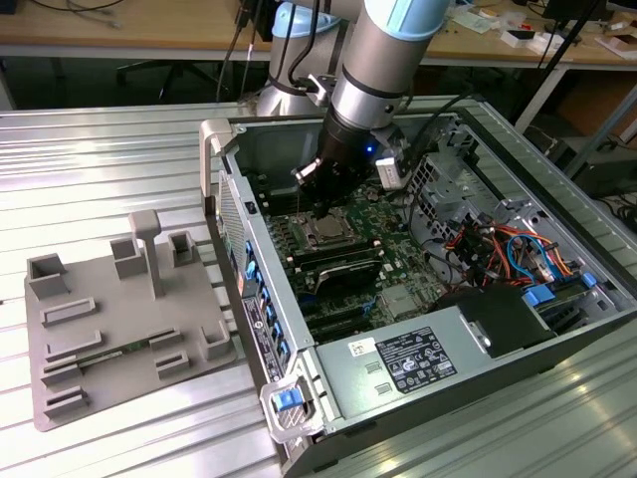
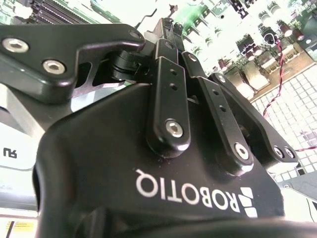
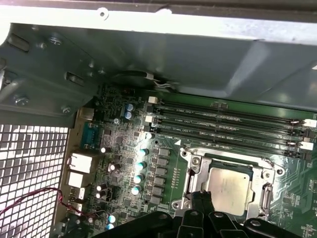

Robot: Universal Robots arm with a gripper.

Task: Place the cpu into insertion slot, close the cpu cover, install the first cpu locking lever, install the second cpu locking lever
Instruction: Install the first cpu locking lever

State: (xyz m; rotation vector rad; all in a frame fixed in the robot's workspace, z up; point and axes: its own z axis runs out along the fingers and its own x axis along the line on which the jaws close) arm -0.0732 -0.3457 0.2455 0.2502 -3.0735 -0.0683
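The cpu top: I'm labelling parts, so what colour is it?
Silvery metal with a pale, slightly warm sheen; the cpu shows best in the first wrist view.

My arm (image 1: 383, 55) is a silver-grey tube with pale blue caps; my gripper (image 2: 171, 29) is matte black with silver screws and white lettering.

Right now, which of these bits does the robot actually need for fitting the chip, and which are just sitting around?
Needed:
- cpu, sitting in the insertion slot
- cpu cover
- hand, right by the slot

Sitting around:
- memory slots
- power supply
- grey fixture tray
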